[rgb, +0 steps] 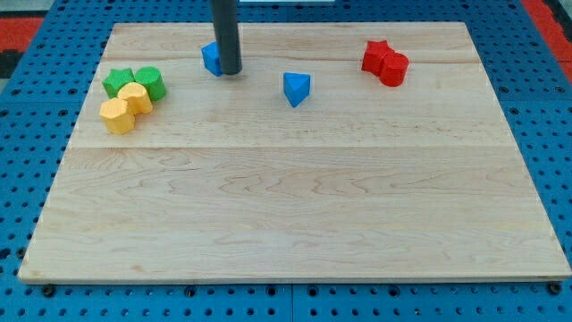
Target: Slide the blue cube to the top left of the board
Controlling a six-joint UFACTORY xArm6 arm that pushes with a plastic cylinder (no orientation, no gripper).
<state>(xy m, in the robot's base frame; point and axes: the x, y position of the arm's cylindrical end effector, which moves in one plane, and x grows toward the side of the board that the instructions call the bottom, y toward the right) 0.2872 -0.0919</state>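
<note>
The blue cube [211, 58] sits near the view's top, left of centre, partly hidden by my rod. My tip [231, 72] stands right against the cube's right side. A second blue block, triangular [297, 88], lies to the right of my tip, near the middle of the top part of the wooden board [286, 206].
Two green blocks [117, 82] [149, 81] and two yellow blocks [136, 97] [117, 116] cluster at the board's left edge. A red star [376, 55] and a red block [394, 69] touch each other at the top right. Blue pegboard surrounds the board.
</note>
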